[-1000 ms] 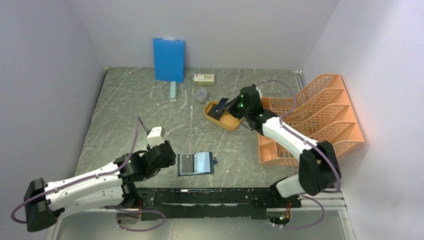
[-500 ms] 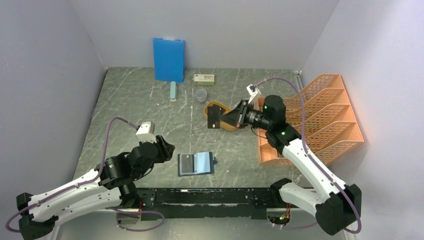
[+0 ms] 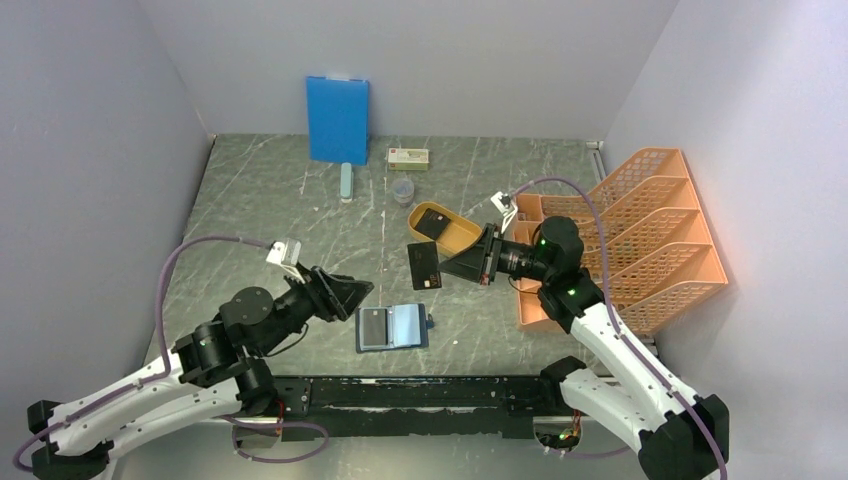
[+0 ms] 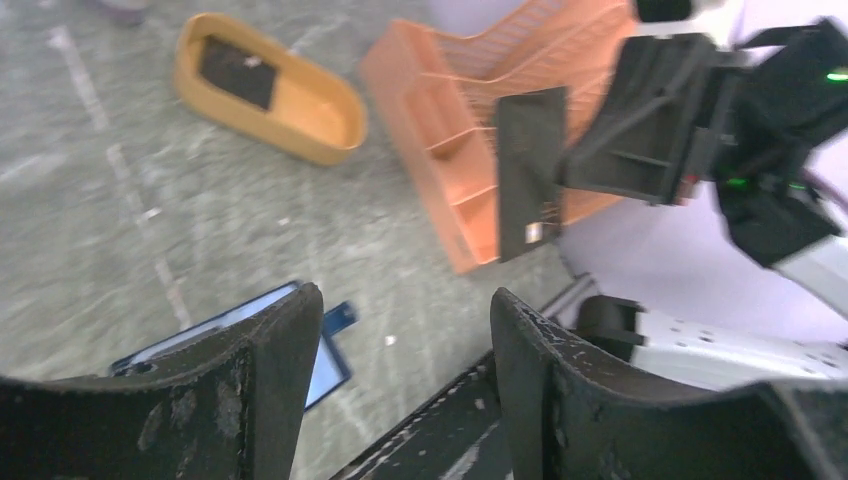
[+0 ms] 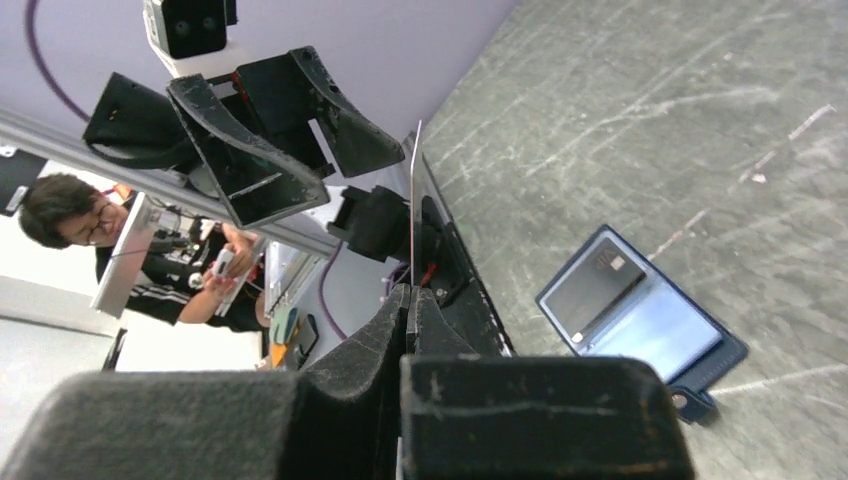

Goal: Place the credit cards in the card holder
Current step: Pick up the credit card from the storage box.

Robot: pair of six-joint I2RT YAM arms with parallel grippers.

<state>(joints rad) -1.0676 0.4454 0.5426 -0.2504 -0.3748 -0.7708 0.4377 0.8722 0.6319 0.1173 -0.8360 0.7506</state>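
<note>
**Desk:** Where's the card at this moment?

**Me:** My right claw (image 3: 441, 268) is pinching a credit card (image 3: 424, 266) by one edge, up in the air between the yellow tray (image 3: 458, 232) and the card holder (image 3: 392, 326). The holder lies open and flat on the table near my arms' bases, with its lighter blue half to the right. I think the darker half already has a card in it, but I can't be sure.

**Desk:** And your left?

**Me:** The left claw (image 3: 360, 297) is spread wide with nothing in it. It hangs just left of the holder and points toward the card.

**Desk:** Handover, or straight in?

**Me:** I judge either could work. For a handover, I'd close the left fingers (image 4: 262, 380) on the free edge, away from the right fingertips, before the right lets go. A thin, stiff card twists or slips easily. To put it in, I'd bring it low and nearly flat and lead a corner into the pocket mouth. The empty claw should pin the holder so it can't slide.

**Desk:** Anything left in the tray?

**Me:** A second card (image 3: 432, 224) lies in it.

**Desk:** Surface and room?

**Me:** The tabletop (image 3: 260, 200) is grey, marbled and smooth-looking, so I expect the holder to skid if nudged. There are pale walls on three sides. An orange file rack (image 3: 640, 230) stands on the right, and a blue board (image 3: 337, 120) leans against the back wall. In the right wrist view, a person (image 5: 60, 215) is sitting beyond the near edge.
</note>
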